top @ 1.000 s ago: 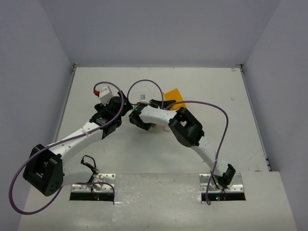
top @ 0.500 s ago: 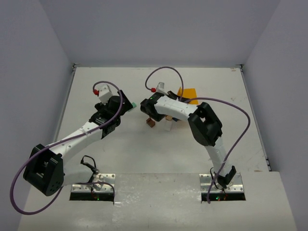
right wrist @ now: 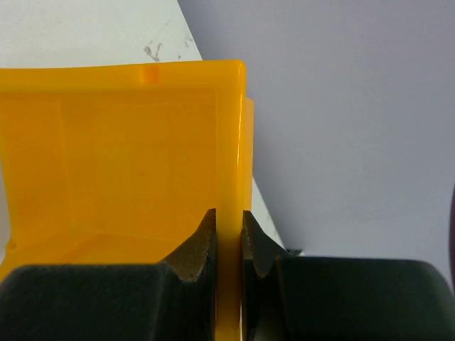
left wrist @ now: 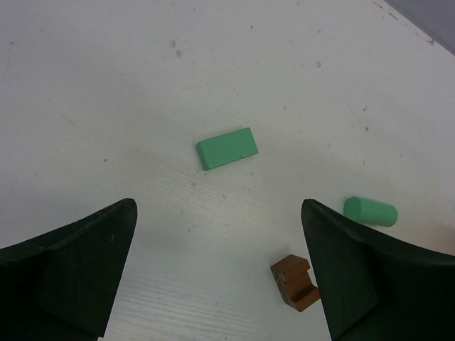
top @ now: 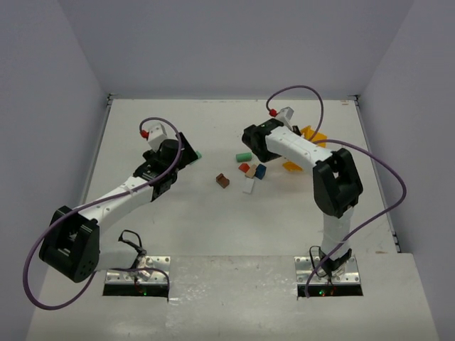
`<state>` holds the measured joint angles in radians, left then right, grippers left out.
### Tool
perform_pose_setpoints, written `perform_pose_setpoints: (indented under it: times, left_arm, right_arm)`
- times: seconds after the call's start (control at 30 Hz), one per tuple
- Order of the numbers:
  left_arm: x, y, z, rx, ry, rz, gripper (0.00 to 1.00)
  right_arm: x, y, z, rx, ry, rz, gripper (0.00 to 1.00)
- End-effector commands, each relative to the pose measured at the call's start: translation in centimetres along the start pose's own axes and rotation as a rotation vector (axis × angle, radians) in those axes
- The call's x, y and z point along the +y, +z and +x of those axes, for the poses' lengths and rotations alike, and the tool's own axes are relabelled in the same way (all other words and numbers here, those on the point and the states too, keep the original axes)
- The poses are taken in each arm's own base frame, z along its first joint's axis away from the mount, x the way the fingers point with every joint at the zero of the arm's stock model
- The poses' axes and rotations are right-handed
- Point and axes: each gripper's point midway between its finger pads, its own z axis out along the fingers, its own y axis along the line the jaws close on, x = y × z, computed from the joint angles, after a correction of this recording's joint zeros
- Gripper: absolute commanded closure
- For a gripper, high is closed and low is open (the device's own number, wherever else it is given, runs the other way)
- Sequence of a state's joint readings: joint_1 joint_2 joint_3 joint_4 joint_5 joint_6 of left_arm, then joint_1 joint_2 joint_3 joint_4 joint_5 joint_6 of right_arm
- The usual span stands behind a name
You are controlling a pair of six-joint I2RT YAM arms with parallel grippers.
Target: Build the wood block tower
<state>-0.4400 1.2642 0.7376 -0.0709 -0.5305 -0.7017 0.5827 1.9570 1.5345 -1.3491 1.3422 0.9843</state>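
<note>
Small wooden blocks lie loose at the table's middle: a mint cylinder point(top: 244, 156), a red block point(top: 244, 168), a blue block point(top: 261, 171), a brown notched block point(top: 222, 180) and a pale one point(top: 248, 187). None is stacked. A green flat block point(top: 197, 154) lies by my left gripper point(top: 188, 155). In the left wrist view that gripper point(left wrist: 218, 213) is open and empty above the table, with the green block point(left wrist: 227, 148) ahead, the cylinder point(left wrist: 370, 212) and brown block point(left wrist: 297, 281) to its right. My right gripper point(right wrist: 229, 227) is shut on the wall of the yellow bin point(right wrist: 128, 156).
The yellow bin point(top: 311, 133) hangs tilted at the back right, partly hidden behind the right arm. Grey walls close the table on three sides. Purple cables loop over both arms.
My right arm has swung right and back with the yellow bin, uncovering the blocks now lying on the table. The left arm has barely moved.
</note>
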Motion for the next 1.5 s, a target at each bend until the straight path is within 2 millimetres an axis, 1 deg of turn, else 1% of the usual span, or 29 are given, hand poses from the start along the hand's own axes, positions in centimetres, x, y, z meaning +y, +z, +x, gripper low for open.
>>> perform_pose_setpoints:
  times: [0.0,0.07,0.1,0.13,0.17,0.2,0.23,0.27,0.3,0.33,0.37,0.43,0.5,0.57,0.6,0.7,0.77,0.8,0.93,1.03,1.1,1.2,1.23,1.27,1.33,1.4,1.47]
  left_arm:
    - [-1.1,0.2,-0.9,-0.007,-0.021,0.06,0.0]
    - [-1.1,0.1,-0.8,0.0,-0.019,0.067,0.0]
    - [-1.2,0.1,-0.8,0.0,-0.021,0.074,0.0]
    - [-1.5,0.1,-1.1,-0.011,-0.03,0.087,0.0]
    - [-1.7,0.1,-1.3,-0.017,-0.034,0.093,0.0]
    - [-1.7,0.0,-1.4,-0.018,-0.033,0.094,0.0]
    - [-1.6,-0.1,-1.5,-0.019,-0.035,0.094,0.0]
    - [-1.6,-0.1,-1.5,-0.019,-0.034,0.096,0.0]
    - [-1.6,-0.3,-1.7,-0.025,-0.036,0.099,0.0]
    - [-1.6,-0.4,-1.7,-0.025,-0.037,0.103,0.0]
    - [-1.6,-0.6,-1.8,-0.032,-0.041,0.11,0.0]
    - [-1.7,-0.7,-1.9,-0.038,-0.044,0.121,0.0]
    - [-1.8,-1.0,-2.0,-0.04,-0.045,0.136,0.0]
    - [-1.7,-1.0,-1.9,-0.038,-0.039,0.137,0.0]
    - [-1.8,-1.0,-1.9,-0.039,-0.039,0.14,0.0]
    - [-1.9,-1.0,-1.9,-0.036,-0.036,0.15,0.0]
    - [-2.0,-1.0,-1.8,-0.032,-0.034,0.154,0.0]
    - [-1.9,-1.0,-1.7,-0.031,-0.032,0.153,0.0]
    - [-1.8,-0.9,-1.7,-0.035,-0.03,0.148,0.0]
    - [-1.8,-0.8,-1.5,-0.031,-0.028,0.149,0.0]
    - [-1.9,-0.8,-1.4,-0.025,-0.029,0.154,0.0]
    - [-2.2,-0.8,-1.2,-0.013,-0.025,0.168,0.0]
    - [-2.3,-0.8,-1.2,-0.011,-0.024,0.172,0.0]
    - [-2.3,-0.8,-1.1,-0.007,-0.022,0.172,0.0]
    - [-2.3,-0.8,-1.0,-0.001,-0.02,0.173,0.0]
    - [-2.4,-0.9,-0.9,0.006,-0.019,0.178,0.0]
    - [-2.5,-1.0,-0.9,0.013,-0.016,0.181,0.0]
  right_arm:
    - [-5.7,2.4,1.4,0.146,0.236,0.025,0.99]
    - [-5.0,3.4,1.5,0.18,0.331,-0.059,0.95]
    - [-3.3,3.6,1.4,0.189,0.375,-0.177,0.95]
    - [-0.5,3.4,0.3,0.149,0.427,-0.405,0.98]
    - [1.8,2.9,-1.0,0.08,0.478,-0.6,0.99]
    - [3.8,2.2,-1.6,0.038,0.535,-0.764,1.0]
    - [2.8,1.3,-2.9,-0.033,0.624,-0.849,1.0]
    - [2.3,1.6,-3.3,-0.058,0.683,-0.872,1.0]
    - [1.9,2.0,-3.7,-0.084,0.728,-0.867,1.0]
    - [1.2,3.0,-3.7,-0.084,0.747,-0.811,1.0]
    - [0.7,3.5,-3.8,-0.085,0.757,-0.786,1.0]
    - [0.3,4.7,-3.7,-0.065,0.77,-0.766,1.0]
    - [0.7,5.3,-3.6,-0.039,0.785,-0.79,1.0]
    - [0.9,6.7,-3.0,-0.011,0.795,-0.763,1.0]
    - [0.8,7.2,-3.1,-0.008,0.798,-0.758,1.0]
    - [0.7,9.6,-3.1,0.012,0.828,-0.729,1.0]
    - [-0.2,11.6,-2.8,0.028,0.866,-0.687,1.0]
    - [-0.3,12.2,-2.8,0.034,0.882,-0.676,1.0]
    - [-0.5,14.9,-1.6,0.084,0.939,-0.616,0.96]
    - [0.2,16.9,0.3,0.149,0.98,-0.594,0.95]
    - [1.0,17.3,1.2,0.179,0.988,-0.596,0.93]
    - [1.7,18.1,3.0,0.215,0.991,-0.549,0.85]
    - [1.9,18.3,3.4,0.229,0.997,-0.531,0.84]
    - [2.0,18.4,3.5,0.234,1.001,-0.534,0.82]
    - [2.4,18.4,3.8,0.247,0.999,-0.542,0.75]
    - [2.6,18.3,4.0,0.251,0.991,-0.545,0.65]
    - [2.6,18.0,4.2,0.253,0.99,-0.556,0.46]
